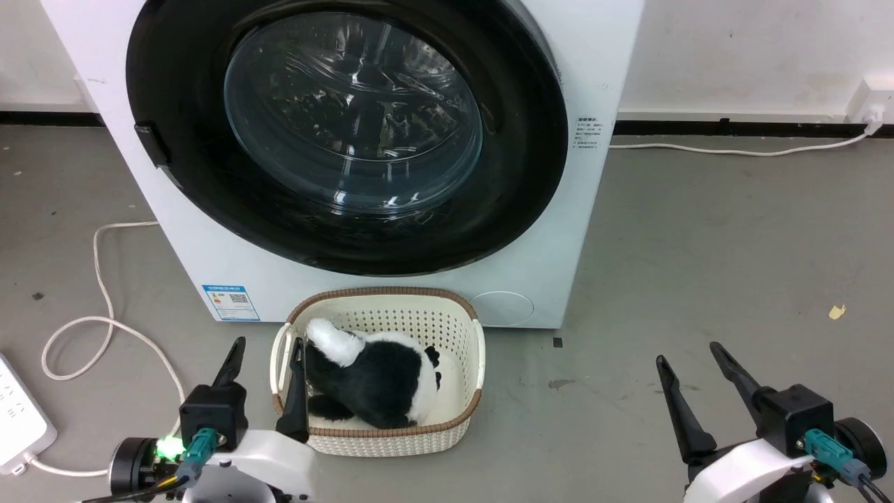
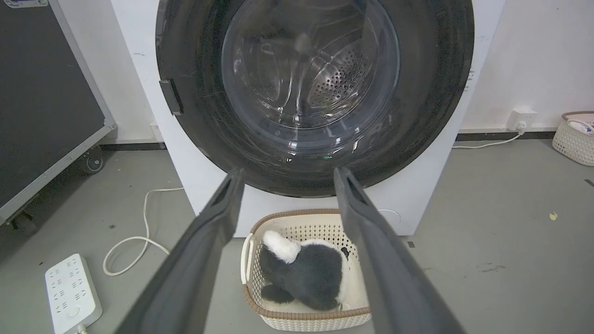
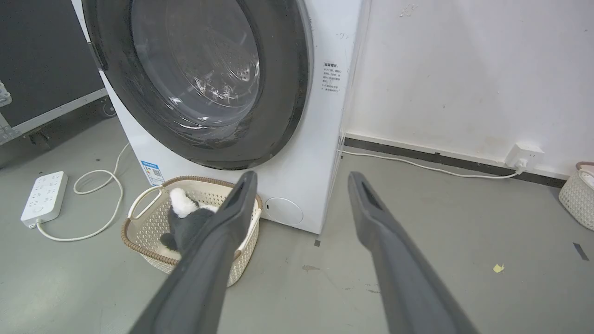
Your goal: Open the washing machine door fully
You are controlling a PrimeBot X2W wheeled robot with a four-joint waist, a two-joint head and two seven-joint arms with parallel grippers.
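Observation:
The washing machine [image 1: 601, 70] is a big white box straight ahead. Its door [image 1: 349, 126], a glossy black ring around bulging clear glass, lies flat against the front, with a small black handle tab [image 1: 152, 144] on its left rim. The perforated steel drum shows through the glass [image 2: 311, 74]. My left gripper [image 1: 269, 349] is open low at the left, its fingers straddling the basket's left rim. My right gripper [image 1: 688, 353] stands open low at the right over bare floor. Both are well short of the door [image 3: 199, 79].
A cream basket [image 1: 461, 412] holding a black-and-white plush toy [image 1: 380, 377] sits on the floor right before the machine. A white cable [image 1: 105, 307] and power strip [image 1: 17, 412] lie at the left. A black wheeled case [image 2: 41, 93] stands further left. Another basket [image 2: 575, 139] sits far right.

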